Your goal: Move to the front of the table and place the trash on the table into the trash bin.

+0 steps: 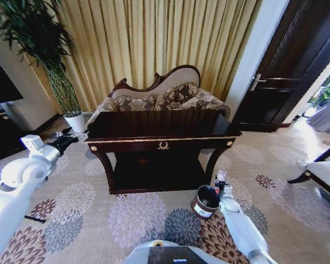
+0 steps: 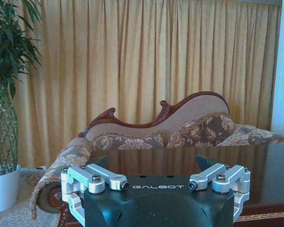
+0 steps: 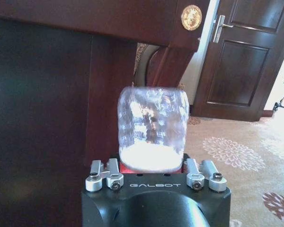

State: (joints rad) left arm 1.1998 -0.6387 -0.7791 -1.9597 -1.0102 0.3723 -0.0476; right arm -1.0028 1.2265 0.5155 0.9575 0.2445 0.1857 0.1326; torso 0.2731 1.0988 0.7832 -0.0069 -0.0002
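While the left gripper [image 1: 71, 137] hovers at the table's [image 1: 159, 144] left end, its fingers wide open, the right gripper [image 1: 221, 181] holds the clear bottle [image 3: 153, 133] clamped just above the trash bin [image 1: 206, 201].

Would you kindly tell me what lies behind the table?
Behind the table stands a patterned sofa, with yellow curtains beyond it. The tabletop hides the sofa's seat and legs.

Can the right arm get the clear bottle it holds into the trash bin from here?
Probably yes: the right gripper holds the bottle beside the trash bin's open top, with nothing between them.
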